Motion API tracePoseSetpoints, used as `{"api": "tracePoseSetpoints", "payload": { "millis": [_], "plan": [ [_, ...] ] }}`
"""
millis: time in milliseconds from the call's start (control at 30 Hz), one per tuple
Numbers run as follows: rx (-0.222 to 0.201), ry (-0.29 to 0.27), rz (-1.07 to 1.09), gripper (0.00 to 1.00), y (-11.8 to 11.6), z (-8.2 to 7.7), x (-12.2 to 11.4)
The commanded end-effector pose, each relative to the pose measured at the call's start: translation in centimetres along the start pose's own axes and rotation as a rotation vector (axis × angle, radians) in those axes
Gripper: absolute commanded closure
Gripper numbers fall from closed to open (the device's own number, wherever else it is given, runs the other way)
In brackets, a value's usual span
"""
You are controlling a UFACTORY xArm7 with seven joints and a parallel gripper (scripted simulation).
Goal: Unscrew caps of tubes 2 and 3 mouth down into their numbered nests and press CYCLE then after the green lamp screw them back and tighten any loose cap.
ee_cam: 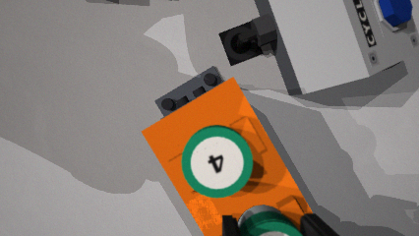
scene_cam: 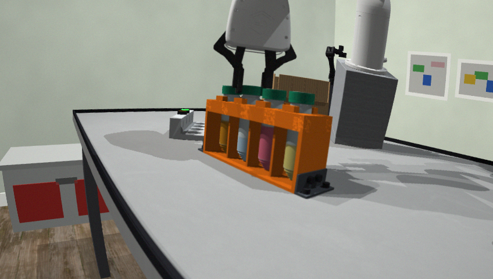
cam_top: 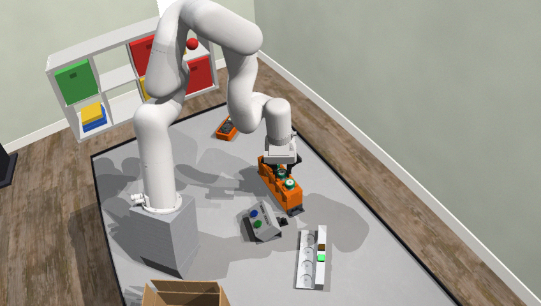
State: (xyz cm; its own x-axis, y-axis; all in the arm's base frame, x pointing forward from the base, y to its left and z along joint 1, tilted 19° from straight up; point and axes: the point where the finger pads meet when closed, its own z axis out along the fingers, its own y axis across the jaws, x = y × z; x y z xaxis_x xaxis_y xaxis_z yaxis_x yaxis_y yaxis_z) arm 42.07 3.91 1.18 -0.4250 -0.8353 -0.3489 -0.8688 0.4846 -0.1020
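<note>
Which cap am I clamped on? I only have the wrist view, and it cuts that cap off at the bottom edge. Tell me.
Observer: The gripper is shut on the cap of tube 3, second from the left in the exterior view, above the pale blue tube.
Operator: Report the lamps.
Observer: On the cap tray, the green lamp is lit.
Operator: Check the nests.
Observer: From the top view, the cap nests all look bare, with no cap in any of the four.
</note>
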Motion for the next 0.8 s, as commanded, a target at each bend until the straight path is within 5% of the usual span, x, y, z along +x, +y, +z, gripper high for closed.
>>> {"api": "tracePoseSetpoints", "payload": {
  "millis": [0,267,300,700,767],
  "plan": [
    [-0.008,0.046,0.264,1.00,-0.22,-0.08,-0.15],
    [-0.008,0.046,0.264,1.00,-0.22,-0.08,-0.15],
    [-0.008,0.046,0.264,0.54,-0.22,-0.08,-0.15],
    [-0.008,0.046,0.264,0.54,-0.22,-0.08,-0.15],
    [-0.012,0.045,0.098,0.54,-0.23,-0.12,-0.15]
  ]
}}
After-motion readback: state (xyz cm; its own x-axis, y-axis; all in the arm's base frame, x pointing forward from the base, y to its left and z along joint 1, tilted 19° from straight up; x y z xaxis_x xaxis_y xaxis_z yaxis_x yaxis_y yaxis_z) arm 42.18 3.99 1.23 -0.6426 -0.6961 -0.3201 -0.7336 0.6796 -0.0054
